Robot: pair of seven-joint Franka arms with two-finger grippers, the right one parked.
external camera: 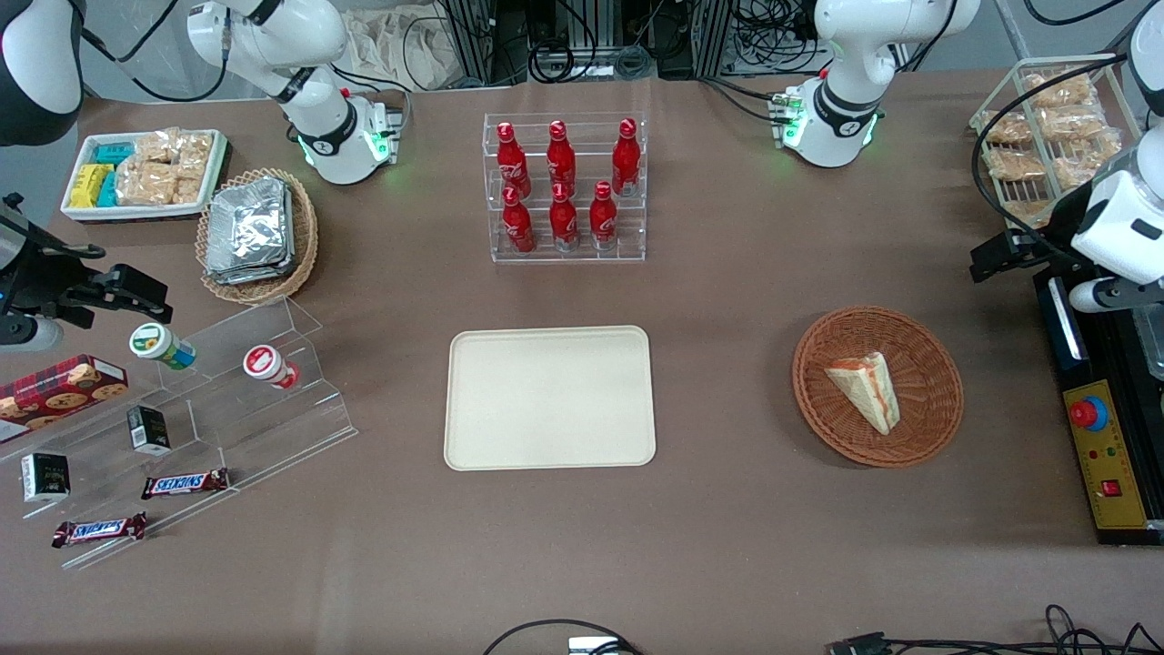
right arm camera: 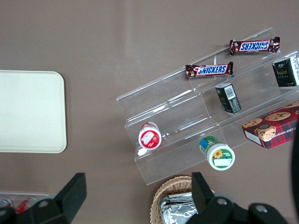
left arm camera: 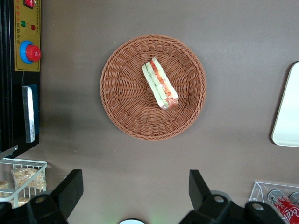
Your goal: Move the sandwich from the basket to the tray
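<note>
The sandwich [external camera: 868, 387] [left arm camera: 160, 84], a pale bread wedge with an orange and green filling stripe, lies in the round reddish-brown wicker basket [external camera: 818, 409] [left arm camera: 121, 93]. The flat cream tray [external camera: 550, 398] [left arm camera: 287, 112] [right arm camera: 28, 112] lies bare at the table's middle, beside the basket toward the parked arm's end. My gripper [external camera: 987, 261] [left arm camera: 135, 186] hangs high above the table, farther from the front camera than the basket and toward the working arm's end. It is open, with nothing between its fingers, and well apart from the sandwich.
A clear rack of red cola bottles [external camera: 564, 186] [left arm camera: 280, 200] stands farther back than the tray. A black-and-yellow control box [external camera: 1100, 455] [left arm camera: 25, 42] and a wire rack of snack packs [external camera: 1046, 127] [left arm camera: 23, 179] flank the basket. A clear step shelf [external camera: 209, 400] holds snacks.
</note>
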